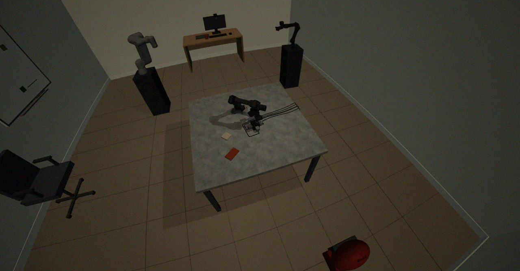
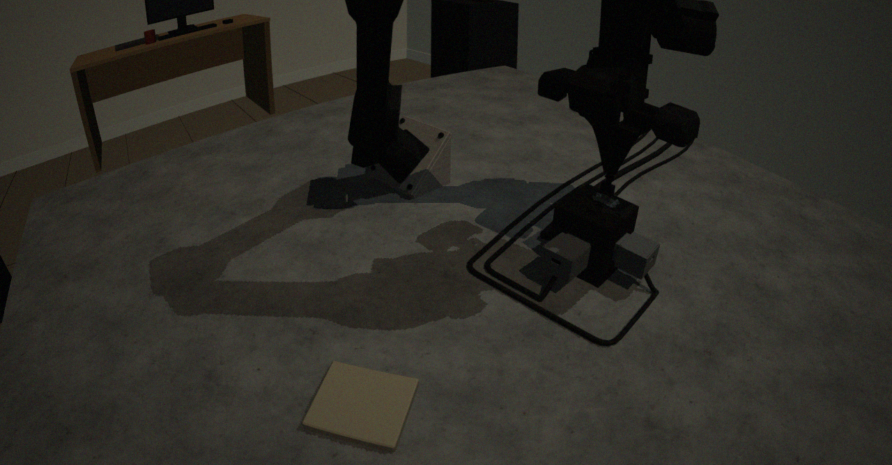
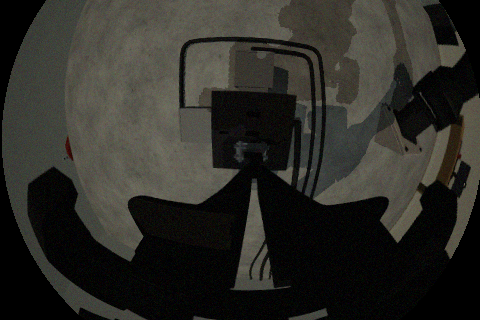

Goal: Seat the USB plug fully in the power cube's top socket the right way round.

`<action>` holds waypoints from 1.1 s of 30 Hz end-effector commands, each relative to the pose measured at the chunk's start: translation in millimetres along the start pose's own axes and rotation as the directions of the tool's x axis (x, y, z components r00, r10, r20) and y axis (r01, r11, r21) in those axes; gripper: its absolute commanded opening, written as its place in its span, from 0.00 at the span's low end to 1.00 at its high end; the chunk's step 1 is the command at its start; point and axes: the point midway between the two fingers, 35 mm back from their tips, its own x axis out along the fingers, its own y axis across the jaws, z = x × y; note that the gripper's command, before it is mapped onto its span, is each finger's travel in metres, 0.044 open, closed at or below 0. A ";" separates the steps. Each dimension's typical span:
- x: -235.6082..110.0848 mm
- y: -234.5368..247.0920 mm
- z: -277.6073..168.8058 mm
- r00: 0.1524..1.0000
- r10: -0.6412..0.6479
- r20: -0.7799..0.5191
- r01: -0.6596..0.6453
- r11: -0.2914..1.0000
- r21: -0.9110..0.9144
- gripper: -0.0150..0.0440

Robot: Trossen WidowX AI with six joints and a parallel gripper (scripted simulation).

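End effector clenching the USB plug atop the power cube.

Top view: the end effector (image 1: 254, 123) is hanging over the power cube (image 1: 251, 126) on the worktop (image 1: 283, 142). Exterior: its tips are pinching the USB plug (image 2: 605, 195) directly beneath them. Wrist: the plug is sitting at the cube's near edge.

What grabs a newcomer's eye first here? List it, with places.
The dark arm's hand, pointing straight down and pinched shut on the USB plug atop the black power cube mid-table. Black cables loop round the cube's base. Nearer the table's front lie a cream square pad and a red card.
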 end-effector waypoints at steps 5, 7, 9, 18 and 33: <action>1.0 0.6 0.3 1.000 0.003 0.001 -0.003 1.000 -0.003 0.25; 1.3 0.6 0.3 1.000 0.003 0.001 -0.003 1.000 -0.003 0.25; 1.5 0.6 0.3 1.000 0.003 0.001 -0.003 1.000 -0.003 0.25; 2.6 0.6 0.3 1.000 0.003 0.001 -0.003 1.000 -0.003 0.25; 4.4 0.6 0.3 1.000 0.003 0.001 -0.003 1.000 -0.003 0.25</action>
